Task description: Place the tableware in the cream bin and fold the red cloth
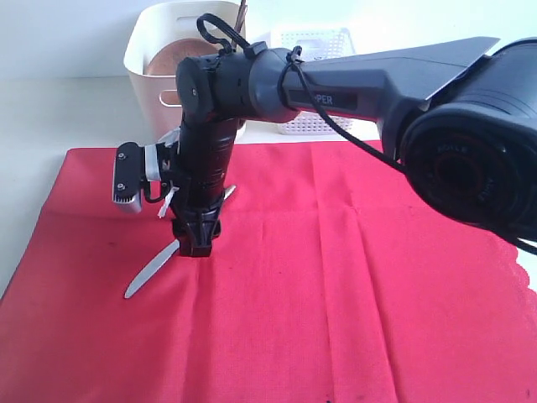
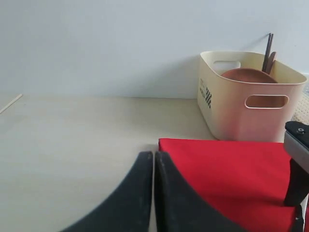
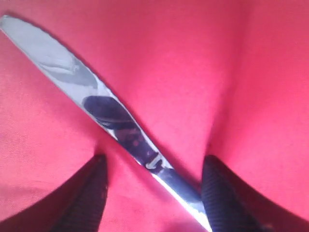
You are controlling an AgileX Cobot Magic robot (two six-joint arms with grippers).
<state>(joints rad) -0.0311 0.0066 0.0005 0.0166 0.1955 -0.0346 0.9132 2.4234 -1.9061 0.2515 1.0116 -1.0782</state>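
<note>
The right gripper point(image 3: 154, 162) points straight down at the cloth point(image 1: 336, 277) with its jaws apart. The right wrist view shows one dark finger point(image 3: 89, 193) on each side of the knife point(image 3: 72, 82), which runs slantwise through the gap. Whether either finger touches the steel I cannot tell. Nothing is clamped. The knife lies flat on the red fabric. In the exterior view its broad blade end is toward the near left and its thin end toward the far right, with the middle hidden behind the gripper. The right arm reaches in from the right of that view and across the middle, so the gripper stands over the left part of the cloth.

The left gripper point(image 2: 154, 159) has its two fingers pressed together, only a thin line between them, and holds nothing. It hangs over the bare pale table point(image 2: 72, 135), just beside a corner of the cloth.

The cloth lies spread out and unfolded, with a few long creases, and covers most of the near table. Beyond its far edge stands the cream bin point(image 2: 241, 121), near the wall. The brown plate point(image 2: 248, 75) leans inside it, and the dark chopsticks point(image 2: 268, 48) stick up above the rim. Just to the right of the bin in the exterior view is the white lattice basket point(image 1: 315, 42).
</note>
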